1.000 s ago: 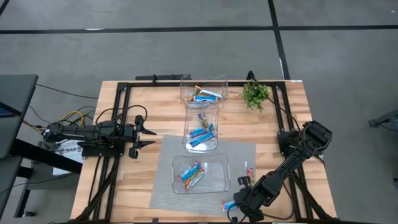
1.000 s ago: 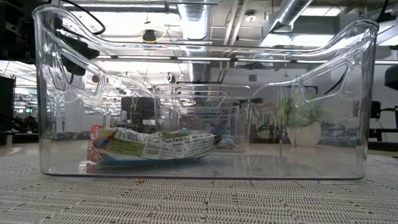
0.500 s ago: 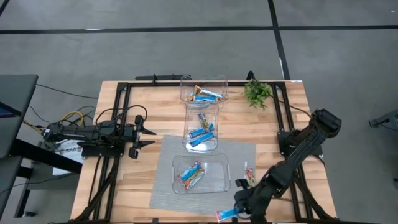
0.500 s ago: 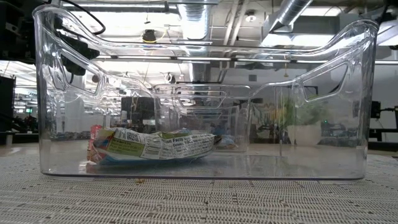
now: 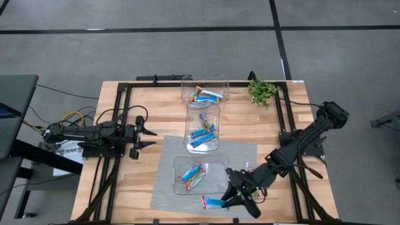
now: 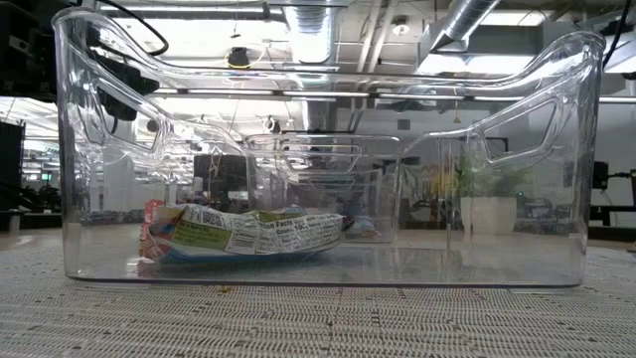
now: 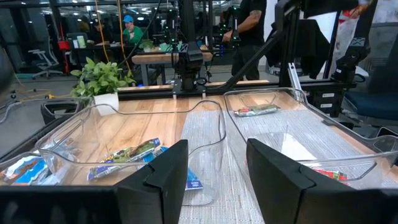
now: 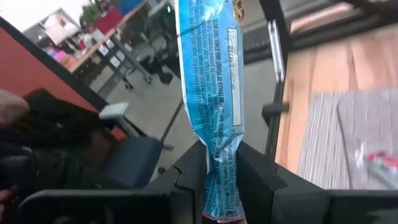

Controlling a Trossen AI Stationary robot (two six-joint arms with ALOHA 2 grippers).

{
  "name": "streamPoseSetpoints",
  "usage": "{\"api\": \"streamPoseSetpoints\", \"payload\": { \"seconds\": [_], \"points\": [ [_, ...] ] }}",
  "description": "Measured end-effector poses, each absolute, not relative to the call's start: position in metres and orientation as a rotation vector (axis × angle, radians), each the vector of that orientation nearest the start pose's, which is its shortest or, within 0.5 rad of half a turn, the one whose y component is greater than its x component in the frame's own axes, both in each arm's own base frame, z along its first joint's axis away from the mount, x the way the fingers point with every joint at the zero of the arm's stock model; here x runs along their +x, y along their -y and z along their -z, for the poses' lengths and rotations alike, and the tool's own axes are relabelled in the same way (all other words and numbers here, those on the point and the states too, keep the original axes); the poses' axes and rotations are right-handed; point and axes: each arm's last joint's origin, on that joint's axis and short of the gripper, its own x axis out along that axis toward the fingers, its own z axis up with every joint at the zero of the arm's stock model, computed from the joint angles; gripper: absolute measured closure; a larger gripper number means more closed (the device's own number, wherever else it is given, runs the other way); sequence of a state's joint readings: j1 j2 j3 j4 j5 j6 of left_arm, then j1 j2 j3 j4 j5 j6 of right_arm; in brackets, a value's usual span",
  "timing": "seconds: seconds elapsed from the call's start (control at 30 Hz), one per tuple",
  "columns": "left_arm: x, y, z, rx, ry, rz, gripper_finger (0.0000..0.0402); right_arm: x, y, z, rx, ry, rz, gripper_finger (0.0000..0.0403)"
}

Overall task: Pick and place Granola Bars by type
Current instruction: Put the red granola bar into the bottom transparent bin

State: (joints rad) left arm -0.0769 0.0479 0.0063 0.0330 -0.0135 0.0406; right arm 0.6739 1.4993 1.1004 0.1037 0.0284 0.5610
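My right gripper (image 5: 232, 197) is over the near edge of the grey mat, just right of the near bin (image 5: 201, 175), shut on a blue-and-white granola bar (image 5: 212, 202). That bar fills the middle of the right wrist view (image 8: 211, 68). My left gripper (image 5: 147, 135) waits open at the table's left side, its fingers (image 7: 168, 171) pointing at the bins. The near bin holds multicoloured bars (image 6: 243, 232), lying flat on its floor. The middle bin (image 5: 203, 128) and the far bin (image 5: 205, 91) hold blue bars. One multicoloured bar (image 5: 250, 169) lies on the mat beside the right arm. My right gripper pinches the blue bar by one crimped end (image 8: 221, 163) between its two fingers (image 8: 186, 180). The fingers reach in from the table's right and lie along the bar. The rest of the wrapper sticks out past the fingertips toward the table's left, over the mat's near edge.
Three clear bins stand in a row from the table's far edge to the mat (image 5: 169, 194). A small green plant (image 5: 261, 92) stands at the far right corner. A black frame (image 5: 125, 87) runs round the table. People and desks show in the room beyond.
My right gripper has picked the blue bar up from the near right part of the table and carried it toward the table's left, to the near bin's right side. The arm has stretched out and the bar now points left.
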Motion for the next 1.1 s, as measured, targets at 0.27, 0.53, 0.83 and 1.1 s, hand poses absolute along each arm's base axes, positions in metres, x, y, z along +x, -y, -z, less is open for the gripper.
{"api": "streamPoseSetpoints", "payload": {
  "seconds": [0.27,0.53,0.83,1.1],
  "points": [
    [0.100,0.007,-0.165,0.040,-0.007,0.063,0.0244,0.273,-0.206,-0.300,0.399,-0.423,-0.530,0.0335],
    [0.100,0.007,-0.165,0.040,-0.007,0.063,0.0244,0.287,-0.180,-0.290,0.309,-0.497,-0.431,0.0335],
    [0.100,0.007,-0.165,0.044,-0.007,0.063,0.0244,0.305,-0.145,-0.257,0.146,-0.691,-0.297,0.0335],
    [0.100,0.007,-0.165,0.040,-0.007,0.063,0.0244,0.324,-0.127,-0.223,0.105,-0.813,-0.221,0.0335]
  ]
}}
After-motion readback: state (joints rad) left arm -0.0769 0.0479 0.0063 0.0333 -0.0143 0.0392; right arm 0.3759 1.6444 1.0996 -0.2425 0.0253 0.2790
